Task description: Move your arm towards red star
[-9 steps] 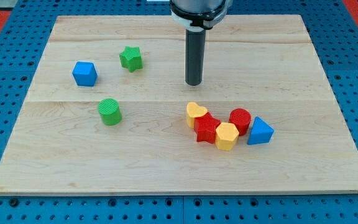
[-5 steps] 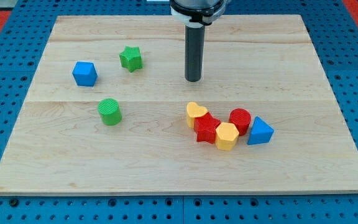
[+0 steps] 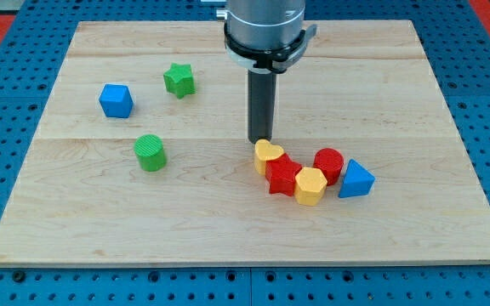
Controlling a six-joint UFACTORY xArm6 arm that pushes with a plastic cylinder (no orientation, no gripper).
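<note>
The red star (image 3: 283, 175) lies right of the board's middle, packed in a row of blocks. A yellow heart (image 3: 268, 155) touches its upper left and a yellow hexagon (image 3: 310, 185) touches its lower right. My tip (image 3: 260, 140) stands just above the yellow heart, at or very near its top edge, a short way up and left of the red star. The dark rod rises from there toward the view's top.
A red cylinder (image 3: 328, 164) and a blue triangle (image 3: 356, 179) end the row on the right. A green cylinder (image 3: 150, 152), a blue cube (image 3: 116, 100) and a green star (image 3: 179, 79) lie on the wooden board (image 3: 415, 102) at the left.
My tip has moved toward the view's bottom, from the upper middle of the board down to the top of the yellow heart. No block has shifted.
</note>
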